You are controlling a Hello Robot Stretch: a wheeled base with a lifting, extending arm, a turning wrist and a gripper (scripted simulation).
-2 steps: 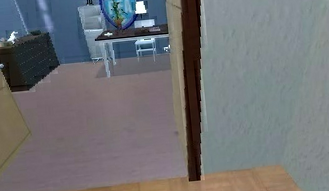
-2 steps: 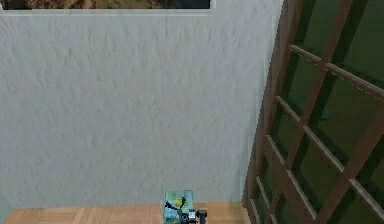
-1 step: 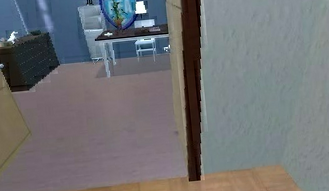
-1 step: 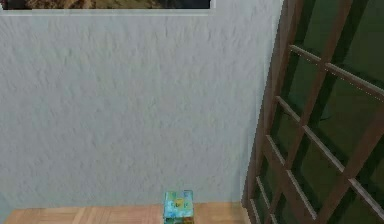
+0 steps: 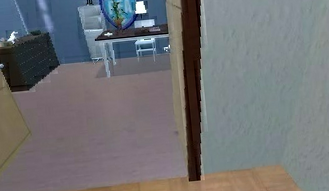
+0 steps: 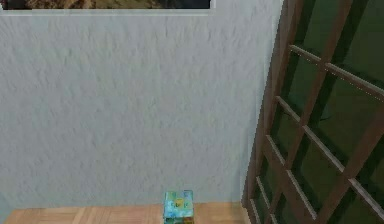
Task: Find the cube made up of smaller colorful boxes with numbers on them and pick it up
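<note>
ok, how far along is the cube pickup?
Done: likely found. A small colourful cube sits on the wood floor by the grey wall in the arm side view. In hand: apparently lining up beside it. Left: reach, grasp and lift; it rests on the floor.

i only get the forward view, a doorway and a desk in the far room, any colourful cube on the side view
observer: yes, a small colourful cube sits at the arm side view's bottom edge.
operator: what's it on
observer: it rests on a wooden floor, at the foot of a grey wall.
operator: anything near it
observer: a dark wooden lattice stands at that view's right, apart from the cube.
</note>
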